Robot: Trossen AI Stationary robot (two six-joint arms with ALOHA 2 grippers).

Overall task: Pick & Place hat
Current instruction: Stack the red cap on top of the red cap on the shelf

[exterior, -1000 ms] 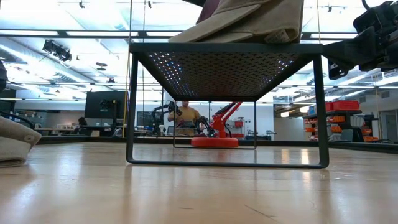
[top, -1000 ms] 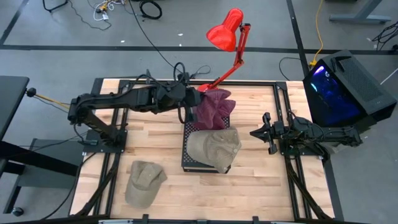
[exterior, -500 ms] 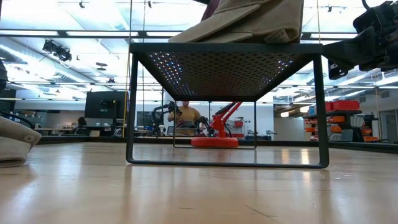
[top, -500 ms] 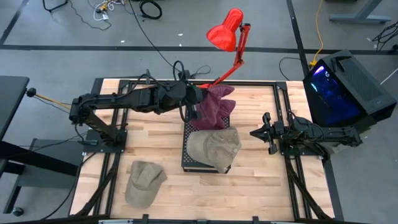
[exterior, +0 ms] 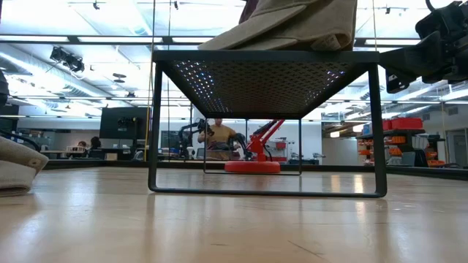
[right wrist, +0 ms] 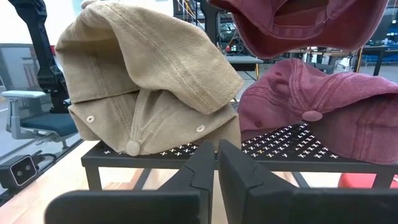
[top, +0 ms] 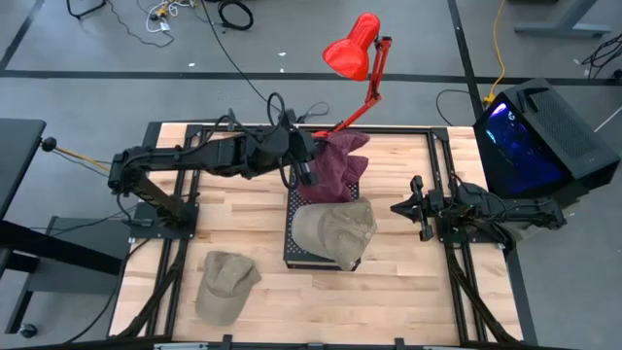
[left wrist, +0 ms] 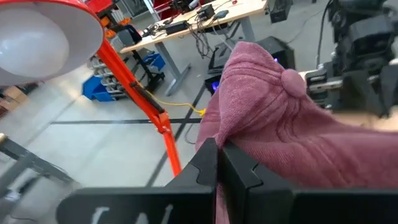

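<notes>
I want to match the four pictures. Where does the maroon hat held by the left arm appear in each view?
High view: the held maroon hat hangs at the left end effector, above the black mesh stand's far end.
Low view: only a dark sliver at the top edge, not clearly this hat.
Left wrist view: fills the right side, pinched by the shut fingers.
Right wrist view: along the top edge.
Shared landmark: the tan hat on the stand.

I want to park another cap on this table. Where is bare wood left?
Bare wood lies between the black mesh stand and the right tool, and along the near edge right of the tan cap on the table. The stand is crowded: a tan cap and maroon caps.
</notes>
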